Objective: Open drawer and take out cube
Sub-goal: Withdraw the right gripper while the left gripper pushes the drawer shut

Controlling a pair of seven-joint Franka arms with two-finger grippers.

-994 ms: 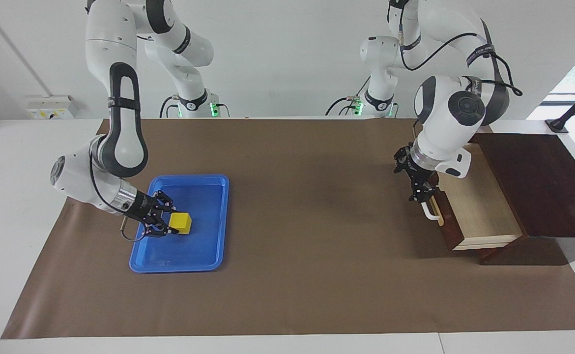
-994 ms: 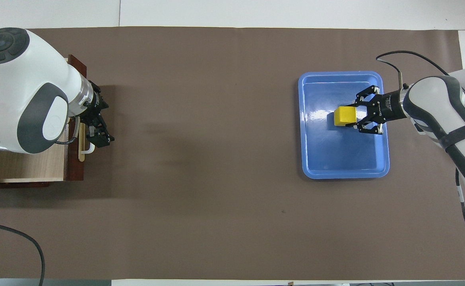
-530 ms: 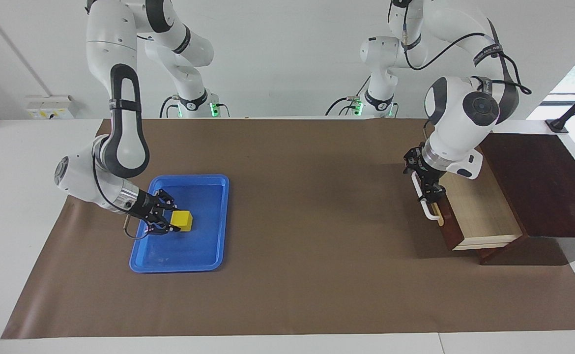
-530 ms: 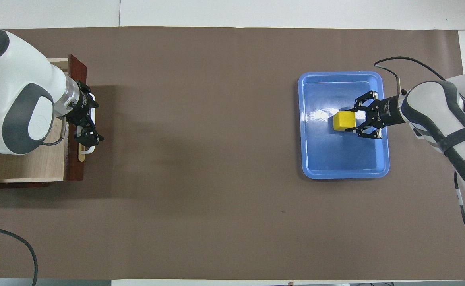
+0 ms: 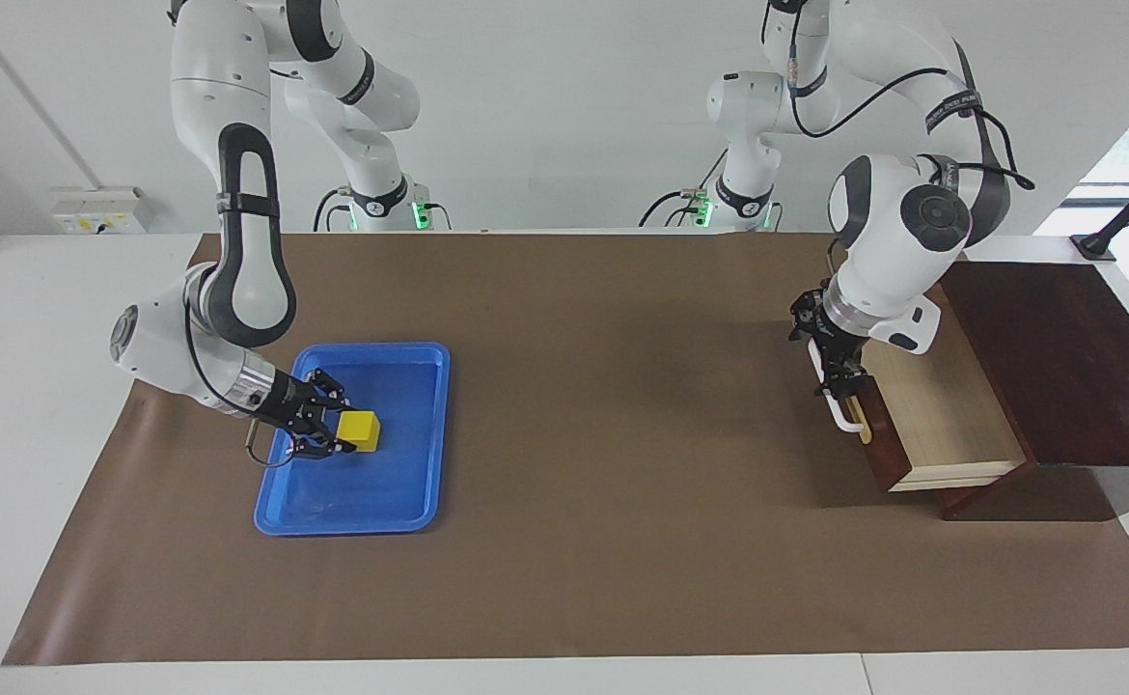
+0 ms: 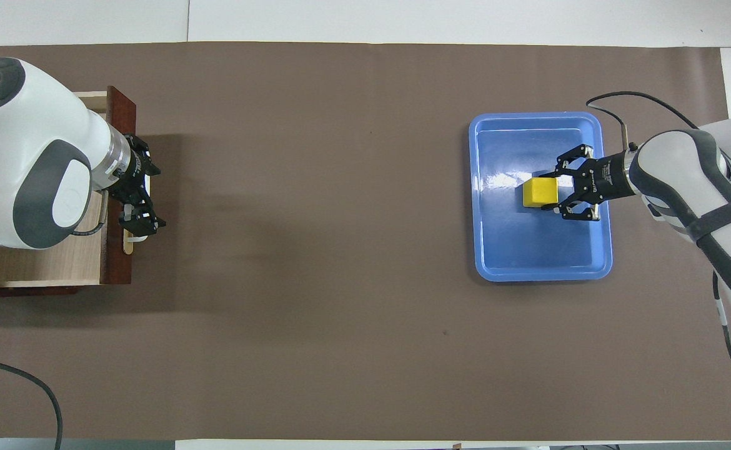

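The drawer (image 5: 931, 405) stands pulled out of its dark wooden box (image 5: 1057, 357) at the left arm's end of the table, and the pale interior that shows holds nothing. My left gripper (image 5: 837, 386) is at the drawer's white handle (image 5: 849, 420); it shows in the overhead view (image 6: 142, 226) over the handle (image 6: 129, 240). The yellow cube (image 5: 359, 430) rests in the blue tray (image 5: 362, 492). My right gripper (image 5: 330, 429) is open, low in the tray, its fingertips either side of the cube's edge. The overhead view shows the gripper (image 6: 559, 190), cube (image 6: 540, 192) and tray (image 6: 528, 250).
A brown mat (image 5: 603, 463) covers the table between the tray and the drawer. The drawer's reddish-brown front panel (image 6: 119, 256) juts out toward the mat's middle. A black cable (image 6: 15, 375) lies near the robots at the left arm's end.
The right gripper and cube shifted slightly nearer to the robots inside the tray, and the fingers overlap the cube about as much as before. The left gripper moved along the handle. The drawer has not moved.
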